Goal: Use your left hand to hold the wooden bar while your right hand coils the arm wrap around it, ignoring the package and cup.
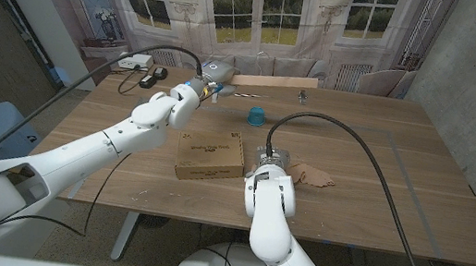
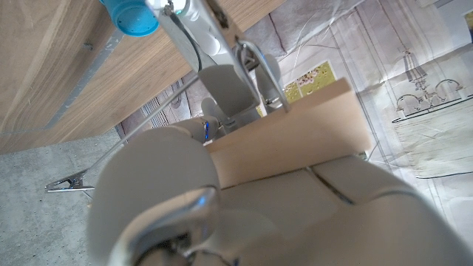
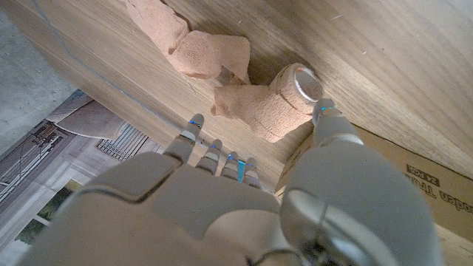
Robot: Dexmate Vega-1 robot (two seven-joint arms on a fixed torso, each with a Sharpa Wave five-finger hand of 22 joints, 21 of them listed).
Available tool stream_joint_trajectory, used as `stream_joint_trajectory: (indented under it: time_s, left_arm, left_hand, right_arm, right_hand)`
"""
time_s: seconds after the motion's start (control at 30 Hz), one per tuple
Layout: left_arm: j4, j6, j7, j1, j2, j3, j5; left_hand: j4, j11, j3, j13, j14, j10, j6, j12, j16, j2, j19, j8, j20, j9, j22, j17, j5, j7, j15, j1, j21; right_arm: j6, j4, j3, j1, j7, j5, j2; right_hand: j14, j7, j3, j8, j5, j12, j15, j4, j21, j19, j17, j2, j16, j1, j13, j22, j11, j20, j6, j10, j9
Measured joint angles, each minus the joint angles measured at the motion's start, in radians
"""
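Right hand hides arm wrap roll; left hand covers wooden bar end.

Table showing a matt wood-grain surface with fine streaks; wooden bar presenting pale, smooth, unvarnished-looking wood; arm wrap appearing as tan, crinkled, matt cloth with a rough weave, its roll core looking white and smooth; package displaying plain brown matt cardboard with dark print; cup looking like smooth blue plastic; left hand and right hand wearing smooth, slightly glossy grey-white plastic shells
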Motion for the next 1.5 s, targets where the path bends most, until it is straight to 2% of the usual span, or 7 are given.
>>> stream_joint_trajectory:
  time_s: [0.5,0.6,0.93,1.03,1.23,1.33,1.5]
  left_arm:
    - [0.010,-0.006,0.007,-0.005,0.001,0.001,-0.004]
    - [0.013,-0.008,0.011,-0.007,0.001,0.001,-0.007]
    - [0.020,-0.015,0.015,-0.014,-0.002,0.005,-0.008]
    - [0.022,-0.016,0.016,-0.016,-0.003,0.006,-0.008]
    - [0.023,-0.016,0.016,-0.020,-0.005,0.008,-0.006]
    - [0.023,-0.016,0.016,-0.021,-0.006,0.010,-0.004]
    - [0.024,-0.016,0.011,-0.025,-0.009,0.014,-0.001]
  left_hand:
    - [-0.002,0.002,0.004,0.011,0.000,-0.001,-0.005,0.007,0.000,0.003,-0.002,0.004,-0.002,-0.005,-0.009,0.000,0.000,0.005,0.000,-0.010,0.011]
    - [0.002,0.002,0.008,0.011,0.000,-0.001,-0.005,0.011,0.007,0.003,-0.002,0.008,-0.002,-0.005,-0.014,0.000,0.000,0.005,0.000,-0.010,0.011]
    - [-0.002,0.002,0.012,0.009,-0.006,-0.001,-0.005,0.015,0.011,0.001,-0.011,0.011,0.000,-0.009,-0.019,0.000,-0.007,0.006,-0.005,-0.017,0.019]
    - [0.001,0.002,0.015,0.006,-0.011,-0.001,-0.005,0.015,0.015,0.000,-0.011,0.011,0.000,-0.009,-0.023,0.000,-0.007,0.006,0.000,-0.018,0.024]
    - [-0.001,0.002,0.021,0.002,-0.011,-0.001,-0.005,0.015,0.015,-0.002,-0.011,0.011,0.000,-0.009,-0.028,0.000,-0.007,0.006,0.000,-0.021,0.027]
    - [-0.001,0.000,0.021,0.003,-0.011,-0.004,-0.005,0.015,0.015,-0.002,-0.011,0.011,0.000,-0.009,-0.031,0.000,-0.007,0.005,0.000,-0.021,0.027]
    - [-0.001,-0.001,0.021,-0.004,-0.011,-0.007,-0.005,0.015,0.015,-0.002,-0.011,0.011,0.000,-0.011,-0.033,0.000,-0.007,0.005,0.000,-0.021,0.033]
  right_arm:
    - [0.018,0.070,0.002,0.061,0.103,-0.018,0.028]
    - [0.020,0.082,-0.001,0.075,0.128,-0.021,0.030]
    - [0.020,0.097,-0.009,0.098,0.148,-0.012,0.023]
    - [0.016,0.100,-0.012,0.103,0.149,-0.002,0.018]
    - [0.006,0.103,-0.016,0.110,0.132,0.013,0.008]
    - [0.000,0.105,-0.018,0.111,0.120,0.020,0.004]
    - [-0.023,0.102,-0.017,0.103,0.072,0.049,-0.009]
  right_hand:
    - [0.012,0.006,0.000,0.007,0.018,0.006,-0.004,0.000,0.004,0.005,0.001,0.002,0.008,0.028,0.005,0.000,0.007,-0.005,-0.005,0.008,0.000]
    - [0.039,0.009,0.001,0.011,0.022,0.014,-0.008,0.007,0.008,0.024,0.006,0.006,0.023,0.038,0.005,0.000,0.000,-0.012,0.002,0.027,0.000]
    - [0.181,0.026,-0.021,0.037,0.047,0.057,-0.011,0.029,0.049,0.138,0.045,0.044,0.097,0.074,0.016,0.007,-0.012,-0.051,0.099,0.137,0.005]
    - [0.254,0.021,-0.026,0.052,0.051,0.087,-0.012,0.032,0.063,0.179,0.077,0.059,0.142,0.089,0.025,0.010,-0.018,-0.067,0.153,0.207,0.005]
    - [0.390,0.007,-0.056,0.076,0.062,0.174,-0.015,0.022,0.095,0.248,0.164,0.073,0.242,0.128,0.051,0.018,-0.006,-0.088,0.283,0.357,0.005]
    - [0.463,0.035,-0.076,0.086,0.062,0.240,-0.018,0.017,0.115,0.279,0.230,0.067,0.311,0.150,0.075,0.025,0.032,-0.095,0.343,0.402,0.007]
    - [0.616,0.143,-0.123,0.133,0.054,0.383,-0.027,0.016,0.175,0.347,0.400,0.036,0.483,0.181,0.112,0.048,0.102,-0.099,0.452,0.471,0.030]
